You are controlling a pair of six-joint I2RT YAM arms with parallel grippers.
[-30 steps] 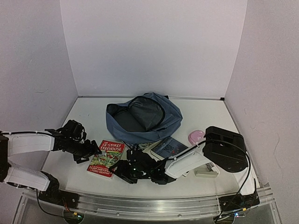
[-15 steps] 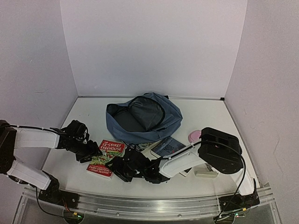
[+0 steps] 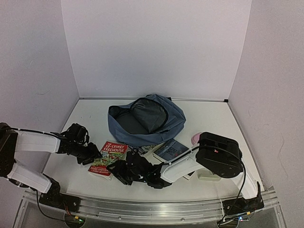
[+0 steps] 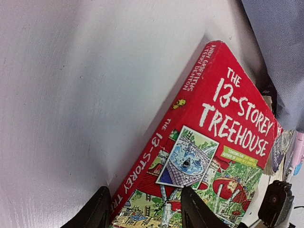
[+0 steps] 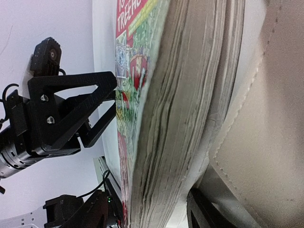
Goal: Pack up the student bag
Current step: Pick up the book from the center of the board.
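The student bag (image 3: pixel 145 121) lies unzipped at the middle back of the table, its dark inside showing. In front of it lies a red book, "The 13-Storey Treehouse" (image 3: pixel 108 159) (image 4: pixel 223 128). My left gripper (image 3: pixel 93 156) (image 4: pixel 145 209) is open astride the book's spine: one finger on the table side, the other over the cover. My right gripper (image 3: pixel 122 172) (image 5: pixel 149 211) is open around the book's page edge (image 5: pixel 190 109) at the near right corner, with small gaps on both sides. The left gripper (image 5: pixel 115 97) also shows in the right wrist view, at the cover.
A second, blue-grey book (image 3: pixel 172 149) lies right of the red one on pale items. A pink round thing (image 3: pixel 197 138) and a white box (image 3: pixel 209 175) sit by the right arm. A cream stitched surface (image 5: pixel 266 118) lies close against the red book.
The right arm has slid left along the near edge to the red book's corner. The left gripper has stayed at the spine and its jaws have narrowed.
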